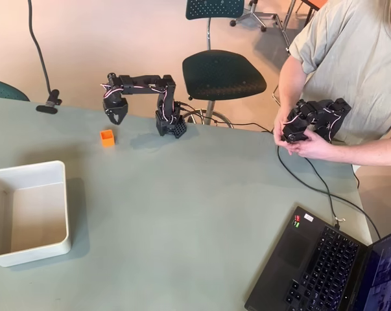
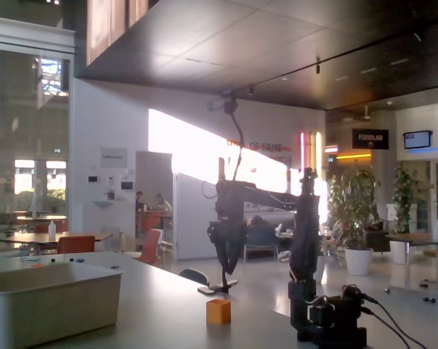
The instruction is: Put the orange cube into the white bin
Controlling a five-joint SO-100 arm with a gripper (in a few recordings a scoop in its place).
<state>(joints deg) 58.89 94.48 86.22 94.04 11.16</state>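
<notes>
The orange cube (image 1: 107,137) (image 2: 219,310) sits alone on the grey-green table, its hollow top up. My black gripper (image 1: 115,117) (image 2: 224,270) hangs just above and behind the cube, pointing down, a short gap away from it. Its jaws look closed or nearly so, and nothing is between them. The white bin (image 1: 55,214) (image 2: 51,304) lies at the left of the table in both views, well apart from the cube.
My arm's base (image 1: 170,124) (image 2: 327,327) is clamped at the table's far edge. A laptop (image 1: 325,265) lies at the near right corner in the overhead view, with a cable (image 1: 312,178) running across the table. A person sits at the right; a chair (image 1: 222,72) stands behind.
</notes>
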